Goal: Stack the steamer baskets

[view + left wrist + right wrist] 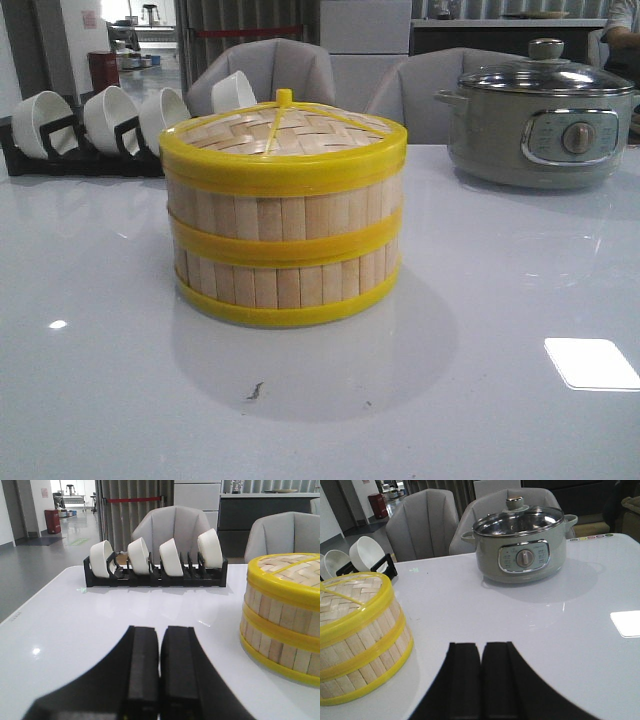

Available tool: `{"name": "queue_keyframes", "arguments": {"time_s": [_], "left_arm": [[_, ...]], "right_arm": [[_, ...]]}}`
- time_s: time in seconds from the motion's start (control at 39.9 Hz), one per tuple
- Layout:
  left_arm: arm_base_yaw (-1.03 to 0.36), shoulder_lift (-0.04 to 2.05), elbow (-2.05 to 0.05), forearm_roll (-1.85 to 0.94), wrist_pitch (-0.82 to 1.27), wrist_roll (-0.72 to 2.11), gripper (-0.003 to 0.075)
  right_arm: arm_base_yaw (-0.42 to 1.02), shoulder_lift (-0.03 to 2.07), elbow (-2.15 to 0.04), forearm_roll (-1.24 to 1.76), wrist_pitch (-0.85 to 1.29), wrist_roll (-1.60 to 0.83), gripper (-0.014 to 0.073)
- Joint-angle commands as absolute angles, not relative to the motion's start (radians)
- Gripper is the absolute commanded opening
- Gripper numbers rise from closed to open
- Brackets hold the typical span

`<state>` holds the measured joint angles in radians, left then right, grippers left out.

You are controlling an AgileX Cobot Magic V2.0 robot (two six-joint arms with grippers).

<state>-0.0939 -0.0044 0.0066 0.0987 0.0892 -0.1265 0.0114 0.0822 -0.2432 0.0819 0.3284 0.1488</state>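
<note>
2 steamer baskets [283,250], stacked, lid [285,130] seated, at tabletop [100,380] centre. Left hand [160,670] at 9 o'clock, right hand [481,680] at 3 o'clock: both pressed closed, empty. Stack appears complete; keep both clear.

The front view sits low and close, looking forward over the white table [120,400], with the stacked steamer baskets [285,215] at center and the grey pot [545,125] at two o'clock. The left wrist view looks forward from low over the table toward the bowl rack [155,572]. The right wrist view faces the pot. All three views share the baskets.
</note>
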Motion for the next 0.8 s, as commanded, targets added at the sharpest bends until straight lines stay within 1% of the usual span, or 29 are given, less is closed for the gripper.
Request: {"name": "queue_keyframes", "arguments": {"time_s": [0.0, 0.68, 0.78], "left_arm": [[-0.094, -0.016, 0.008, 0.099, 0.0, -0.122, 0.0085], [-0.094, -0.016, 0.008, 0.099, 0.0, -0.122, 0.0085], [-0.094, -0.016, 0.008, 0.099, 0.0, -0.122, 0.0085]], "right_arm": [[0.006, 0.094, -0.27, 0.08, 0.236, 0.146, 0.0069], [0.006, 0.094, -0.27, 0.073, 0.239, 0.145, 0.0069], [0.006, 0.091, -0.252, 0.014, 0.242, 0.118, 0.0069]]}}
